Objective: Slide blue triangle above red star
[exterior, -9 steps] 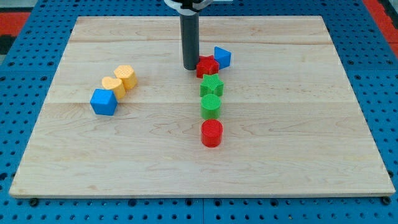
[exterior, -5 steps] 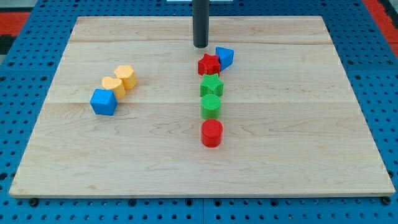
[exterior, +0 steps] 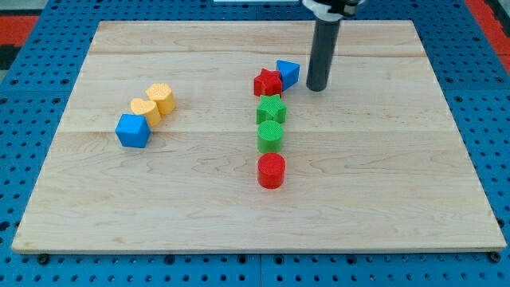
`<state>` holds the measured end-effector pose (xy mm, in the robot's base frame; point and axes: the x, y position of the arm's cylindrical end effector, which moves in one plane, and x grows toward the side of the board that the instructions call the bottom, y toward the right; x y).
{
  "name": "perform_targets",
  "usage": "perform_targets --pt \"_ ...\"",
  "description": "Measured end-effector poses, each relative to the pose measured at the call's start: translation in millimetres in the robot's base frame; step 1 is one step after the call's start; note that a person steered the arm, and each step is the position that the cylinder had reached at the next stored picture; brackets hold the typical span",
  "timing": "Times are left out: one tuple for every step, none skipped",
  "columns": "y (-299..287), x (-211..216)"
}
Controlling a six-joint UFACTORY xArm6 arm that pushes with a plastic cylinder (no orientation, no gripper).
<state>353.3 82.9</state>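
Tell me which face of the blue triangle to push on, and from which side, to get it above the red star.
Push its right face, coming from the view's right. The blue triangle sits to the upper right of the red star, touching or nearly so. My tip stands just right of it, slightly low. Contact a little below its middle, so it probably slides left and up past the star's top point instead of jamming against it.

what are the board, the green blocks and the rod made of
The pale wooden board shows grain and plank seams, so wood with a matt finish. The green star block and green cylinder block have fine ridged faces, probably printed plastic. The dark rod ending in my tip looks smooth and matt; material unclear.
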Motion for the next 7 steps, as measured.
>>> perform_targets --pt "-15 -11" --pt "-17 -35" --pt "-22 -49" --pt "-22 -68" --pt "-28 -77" --pt "-28 -77" --pt "-54 -73"
